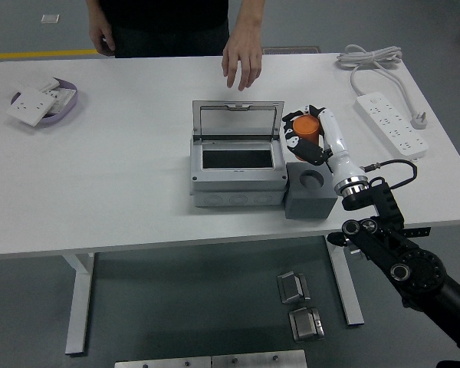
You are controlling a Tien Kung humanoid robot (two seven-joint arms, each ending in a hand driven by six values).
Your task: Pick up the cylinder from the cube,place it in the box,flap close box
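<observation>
A white power strip (392, 126) with coiled cord is seen at the desk's (115, 192) far right; a purple tray (67, 105) of white switch plates (29, 106) is set far left.
</observation>
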